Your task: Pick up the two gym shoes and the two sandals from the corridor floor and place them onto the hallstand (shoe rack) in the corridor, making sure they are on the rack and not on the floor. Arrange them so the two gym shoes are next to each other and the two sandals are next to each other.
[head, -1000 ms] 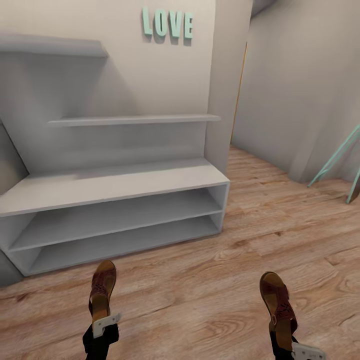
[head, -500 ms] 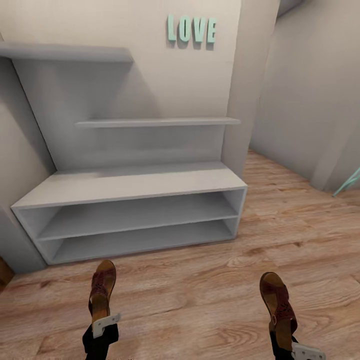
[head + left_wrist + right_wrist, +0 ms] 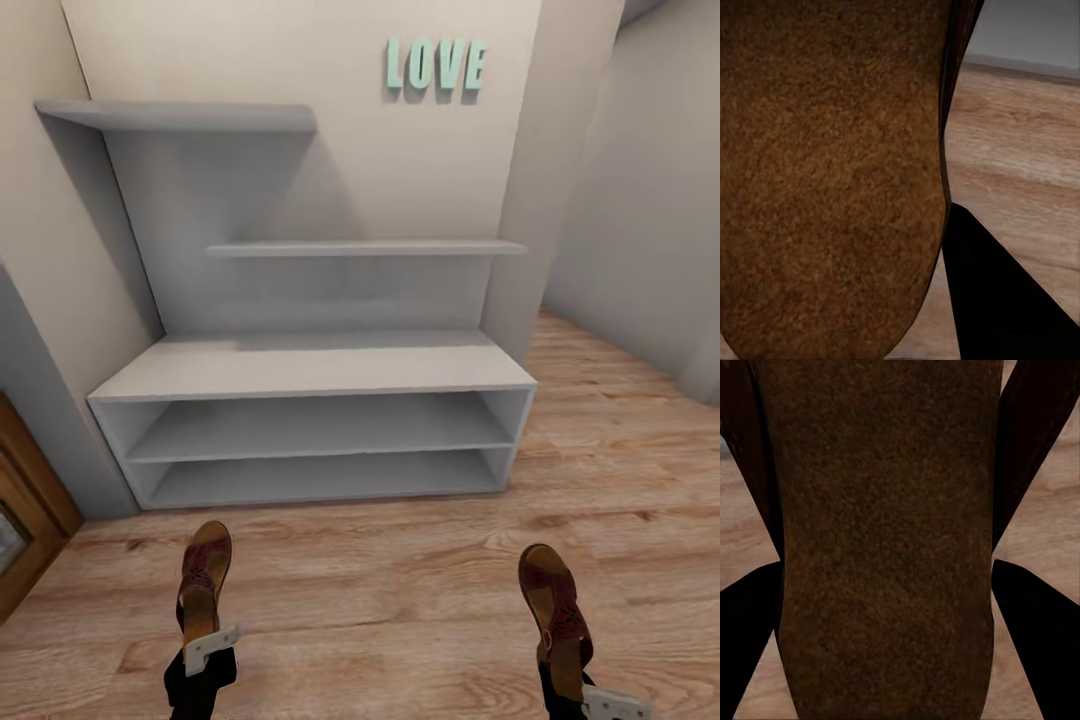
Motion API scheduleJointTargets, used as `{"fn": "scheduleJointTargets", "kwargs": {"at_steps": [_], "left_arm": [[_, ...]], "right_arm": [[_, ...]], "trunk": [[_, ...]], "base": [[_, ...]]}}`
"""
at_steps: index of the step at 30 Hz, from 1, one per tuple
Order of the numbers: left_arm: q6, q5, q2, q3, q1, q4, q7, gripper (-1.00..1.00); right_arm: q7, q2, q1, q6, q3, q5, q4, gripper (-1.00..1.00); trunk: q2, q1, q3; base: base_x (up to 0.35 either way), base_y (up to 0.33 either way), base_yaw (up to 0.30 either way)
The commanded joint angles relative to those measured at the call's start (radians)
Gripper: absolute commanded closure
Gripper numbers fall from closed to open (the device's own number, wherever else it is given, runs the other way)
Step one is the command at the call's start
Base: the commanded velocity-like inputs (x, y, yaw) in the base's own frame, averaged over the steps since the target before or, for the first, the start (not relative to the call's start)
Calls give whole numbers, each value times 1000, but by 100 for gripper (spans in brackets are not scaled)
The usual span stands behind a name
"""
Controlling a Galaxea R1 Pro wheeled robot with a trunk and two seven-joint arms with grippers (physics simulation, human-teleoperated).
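Above the floor point(image 3: 400, 590), before the rack point(image 3: 310, 370): two sandals, one per gripper. Left gripper point(image 3: 200, 655) pinches left sandal point(image 3: 203, 580) by its heel; right gripper point(image 3: 580, 695), partly cropped, apparently clamps right sandal point(image 3: 556, 610) likewise. Rack shelves bare.

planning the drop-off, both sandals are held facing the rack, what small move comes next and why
Probably roll closer to the hallstand: each sandal, left and right, is held out in front over bare corridor floor, short of the rack's flat top.
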Motion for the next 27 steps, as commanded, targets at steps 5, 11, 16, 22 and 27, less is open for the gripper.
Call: {"fn": "scheduleJointTargets", "kwargs": {"at_steps": [5,11,16,22,27], "left_arm": [[-3,2,-1,2,-1,1,-2,100],[-3,2,-1,2,-1,1,-1,100],[-3,2,1,2,-1,0,-1,100],[-3,2,0,2,-1,-1,-2,100],[-3,1,-1,2,-1,-2,-1,100]], "right_arm": [[7,1,-1,-3,-8,7,0,100],[7,1,-1,-3,-8,7,0,100],[7,0,-1,-3,-9,7,0,100],[8,-2,-1,-3,-10,8,0,100],[8,-3,-1,-2,-10,7,-1,100]], "trunk": [[0,0,-1],[0,0,-4],[0,0,-7],[0,0,-8],[0,0,-8]], "base": [[0,0,279],[3,4,273],[111,191,209],[169,267,39],[191,207,2]]}}
